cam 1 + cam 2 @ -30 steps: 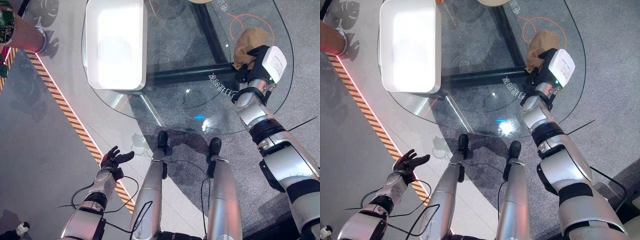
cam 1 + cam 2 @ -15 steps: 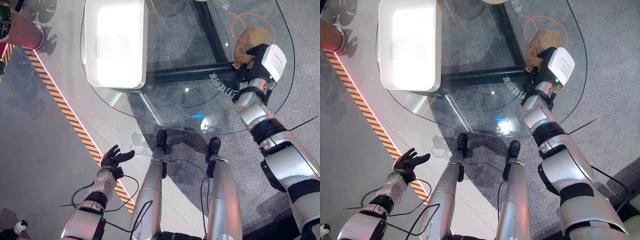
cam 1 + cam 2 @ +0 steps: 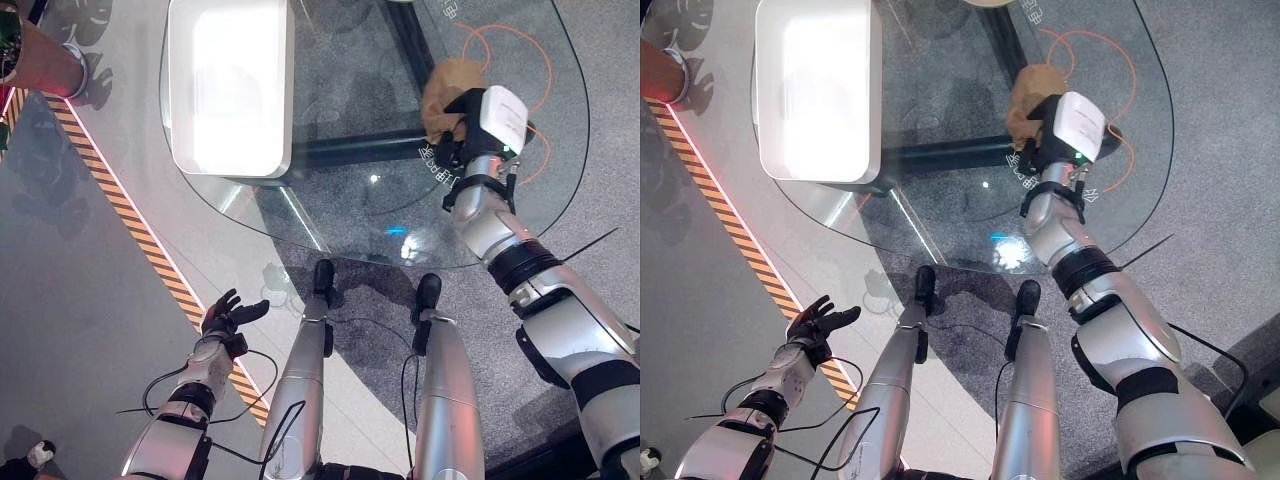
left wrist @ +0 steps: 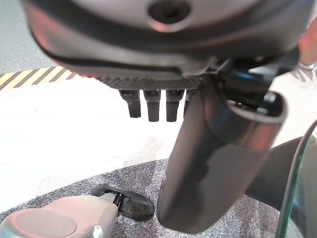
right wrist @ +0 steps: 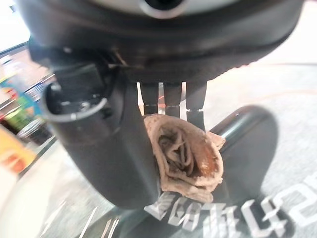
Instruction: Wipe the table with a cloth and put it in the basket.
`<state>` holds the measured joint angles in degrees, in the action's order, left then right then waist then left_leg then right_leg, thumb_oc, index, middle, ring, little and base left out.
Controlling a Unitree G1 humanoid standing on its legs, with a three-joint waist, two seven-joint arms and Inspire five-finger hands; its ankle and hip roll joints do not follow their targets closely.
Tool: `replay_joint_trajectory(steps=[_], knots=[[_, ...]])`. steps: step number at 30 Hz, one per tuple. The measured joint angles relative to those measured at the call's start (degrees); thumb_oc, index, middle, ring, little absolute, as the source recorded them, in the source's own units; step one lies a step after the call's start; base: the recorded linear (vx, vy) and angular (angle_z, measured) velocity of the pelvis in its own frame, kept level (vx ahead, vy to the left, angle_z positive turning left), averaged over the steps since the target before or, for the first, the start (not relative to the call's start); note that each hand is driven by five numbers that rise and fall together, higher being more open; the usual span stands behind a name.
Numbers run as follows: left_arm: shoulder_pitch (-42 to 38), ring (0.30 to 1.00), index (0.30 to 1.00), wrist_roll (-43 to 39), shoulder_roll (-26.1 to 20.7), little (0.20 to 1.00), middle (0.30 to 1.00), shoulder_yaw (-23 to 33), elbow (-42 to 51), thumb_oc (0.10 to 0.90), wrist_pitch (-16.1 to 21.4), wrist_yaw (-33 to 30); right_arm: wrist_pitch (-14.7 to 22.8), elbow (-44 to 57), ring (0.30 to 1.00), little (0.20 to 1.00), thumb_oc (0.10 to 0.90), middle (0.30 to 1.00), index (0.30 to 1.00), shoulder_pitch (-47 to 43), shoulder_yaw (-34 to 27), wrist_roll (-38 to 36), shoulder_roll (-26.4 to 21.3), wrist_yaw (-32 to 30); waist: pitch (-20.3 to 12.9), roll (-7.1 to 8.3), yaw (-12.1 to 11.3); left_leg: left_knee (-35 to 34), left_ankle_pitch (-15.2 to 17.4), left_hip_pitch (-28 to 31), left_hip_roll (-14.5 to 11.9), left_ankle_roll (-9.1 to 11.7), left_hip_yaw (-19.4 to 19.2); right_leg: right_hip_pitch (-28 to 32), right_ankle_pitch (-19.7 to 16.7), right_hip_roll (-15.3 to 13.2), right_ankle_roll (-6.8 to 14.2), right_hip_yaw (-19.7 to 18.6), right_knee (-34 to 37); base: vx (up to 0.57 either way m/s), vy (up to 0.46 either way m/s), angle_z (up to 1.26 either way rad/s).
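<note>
Brown cloth (image 3: 447, 84) sits bunched on the glass table (image 3: 340, 215), pinched between thumb and fingers of the right hand (image 3: 468, 118). Since a second ago this hand has dragged the cloth toward the robot's left, nearer the table's middle — so the wiping is under way and the drop-off is not yet begun. The left hand (image 3: 228, 317) hangs low beside the table, fingers spread, holding nothing. One cloth, one white basket (image 3: 231, 85), one table.
</note>
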<state>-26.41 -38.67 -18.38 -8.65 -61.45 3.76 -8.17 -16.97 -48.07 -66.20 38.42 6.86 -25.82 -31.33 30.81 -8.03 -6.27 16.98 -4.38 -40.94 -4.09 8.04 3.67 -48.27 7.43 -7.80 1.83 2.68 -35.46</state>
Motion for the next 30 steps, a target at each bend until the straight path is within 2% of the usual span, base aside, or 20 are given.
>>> replay_joint_trajectory(steps=[9,20,30], knots=[[0.01,0.900,0.900,0.00,0.03,0.900,0.900,0.00,0.84,0.800,0.08,-0.09,0.07,4.55,0.300,0.200,0.100,0.300,0.300,2.37,0.41,2.24,0.86,3.14,-0.01,-0.01,-0.04,-0.10,0.00,-0.05,0.00,0.00,-0.01,-0.07,0.01,-0.01,0.00,0.00,0.04,0.00,0.000,0.00],[0.01,0.900,0.900,0.01,0.19,0.900,0.900,0.01,0.90,0.800,0.10,-0.21,0.62,8.32,0.300,0.200,0.100,0.300,0.300,3.91,3.28,6.77,1.10,10.81,-0.06,-0.09,-0.01,-0.02,-0.02,-0.03,0.00,0.03,0.01,-0.10,0.02,-0.02,0.00,0.03,-0.26,0.00,0.000,0.00],[-0.09,0.900,0.900,0.02,0.23,0.900,0.900,0.01,1.70,0.800,0.10,-1.25,2.64,9.54,0.300,0.200,0.100,0.300,0.300,4.57,5.38,8.53,1.34,15.45,-0.10,-0.16,-0.01,-0.02,-0.06,-0.05,-0.02,0.09,0.05,-0.10,0.04,-0.02,0.01,0.09,-0.31,0.00,0.000,0.00]])
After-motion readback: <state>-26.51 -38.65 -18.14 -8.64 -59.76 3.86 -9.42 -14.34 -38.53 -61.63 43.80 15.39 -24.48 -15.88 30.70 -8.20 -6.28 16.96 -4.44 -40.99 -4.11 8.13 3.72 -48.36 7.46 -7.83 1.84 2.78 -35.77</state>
